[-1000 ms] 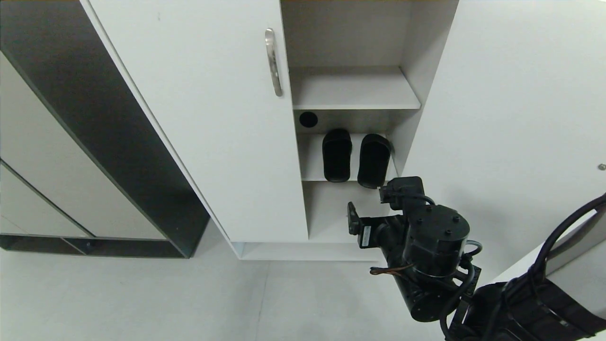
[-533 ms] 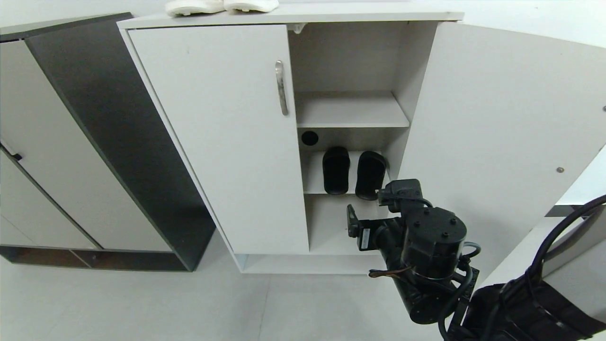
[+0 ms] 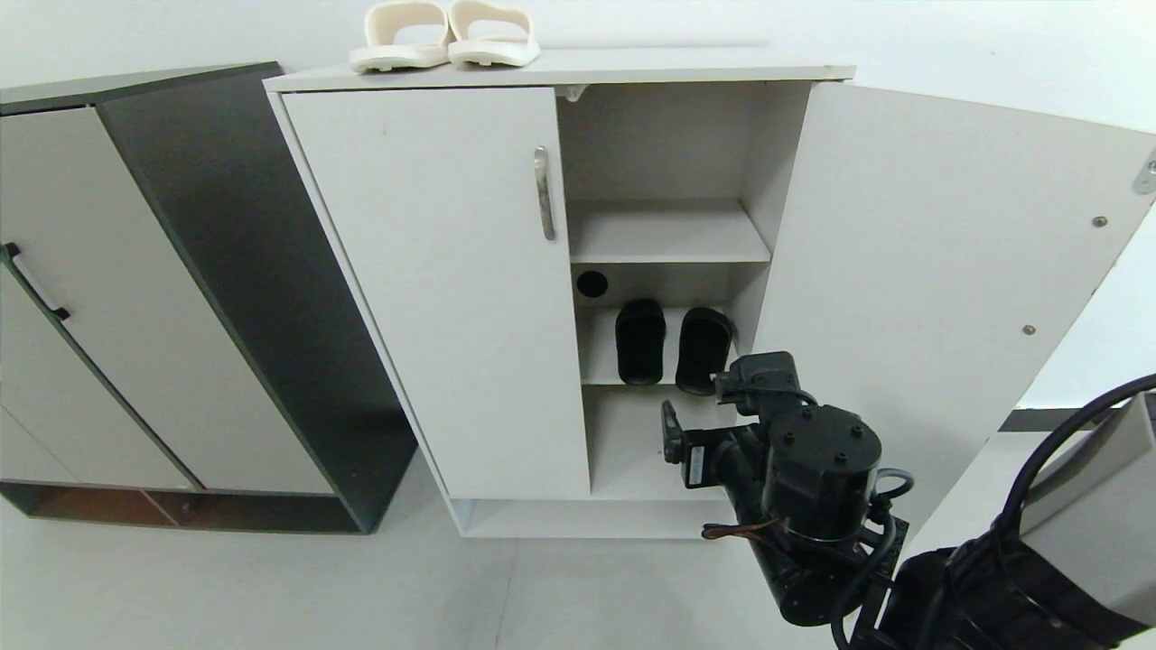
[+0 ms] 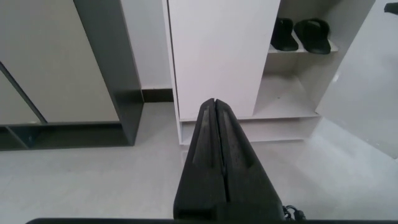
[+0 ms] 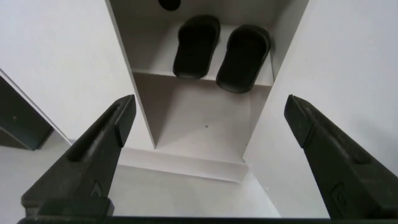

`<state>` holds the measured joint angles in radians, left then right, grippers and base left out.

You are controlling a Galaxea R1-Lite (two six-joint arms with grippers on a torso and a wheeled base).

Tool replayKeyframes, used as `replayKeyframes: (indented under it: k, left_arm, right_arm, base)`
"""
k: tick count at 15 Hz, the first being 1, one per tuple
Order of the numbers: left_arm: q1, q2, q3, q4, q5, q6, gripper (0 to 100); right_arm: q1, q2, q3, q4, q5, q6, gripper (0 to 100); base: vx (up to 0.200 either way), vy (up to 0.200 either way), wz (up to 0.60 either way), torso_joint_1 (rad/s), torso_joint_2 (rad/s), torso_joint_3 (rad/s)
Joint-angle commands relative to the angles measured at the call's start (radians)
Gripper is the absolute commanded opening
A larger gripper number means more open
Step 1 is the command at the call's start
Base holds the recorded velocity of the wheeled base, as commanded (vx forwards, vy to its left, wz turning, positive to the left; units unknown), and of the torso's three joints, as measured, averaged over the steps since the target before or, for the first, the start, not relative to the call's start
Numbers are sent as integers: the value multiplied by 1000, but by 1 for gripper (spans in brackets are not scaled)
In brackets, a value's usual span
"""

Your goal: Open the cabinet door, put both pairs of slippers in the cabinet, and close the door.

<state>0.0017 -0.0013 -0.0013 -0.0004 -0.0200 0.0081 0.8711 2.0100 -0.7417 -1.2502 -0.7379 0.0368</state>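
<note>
A pair of black slippers point(image 3: 639, 343) point(image 5: 196, 46) point(image 4: 283, 34) lies side by side on the middle shelf of the white cabinet point(image 3: 668, 233). The cabinet's right door point(image 3: 903, 298) stands swung wide open; its left door point(image 3: 442, 289) is closed. On the cabinet's top rests a cream pair of slippers point(image 3: 402, 36). My right gripper point(image 3: 713, 406) point(image 5: 210, 106) hangs open and empty in front of the lower shelves, a little below the black pair. My left gripper point(image 4: 214, 109) is shut on nothing, low over the floor, facing the closed left door.
A cabinet with a dark side panel point(image 3: 208, 271) stands directly left of the white one. The closed door has a metal handle point(image 3: 543, 192). The upper shelf point(image 3: 668, 230) and bottom shelf point(image 3: 632, 451) are bare. Grey floor point(image 3: 361, 587) lies open in front.
The whole head view has shifted: the camera rose and drew back, bringing the cabinet's top and the cream slippers into view. The black slippers and the open door stay put.
</note>
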Motion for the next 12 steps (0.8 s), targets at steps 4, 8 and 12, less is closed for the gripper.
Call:
replayKeyframes:
  k: [4, 8, 12]
  left_arm:
    - [0, 1, 0, -1, 0, 1, 0]
    - [0, 1, 0, 0, 0, 1, 0]
    - [0, 1, 0, 0, 0, 1, 0]
  right_arm:
    - [0, 4, 8, 0, 3, 0, 100]
    - [0, 6, 21, 0, 3, -2, 100]
    - [-4, 4, 22, -2, 8, 0, 100]
  base:
    - [0, 100, 0, 2, -2, -1]
    - [0, 200, 0, 4, 1, 8]
    - [0, 200, 0, 2, 2, 4]
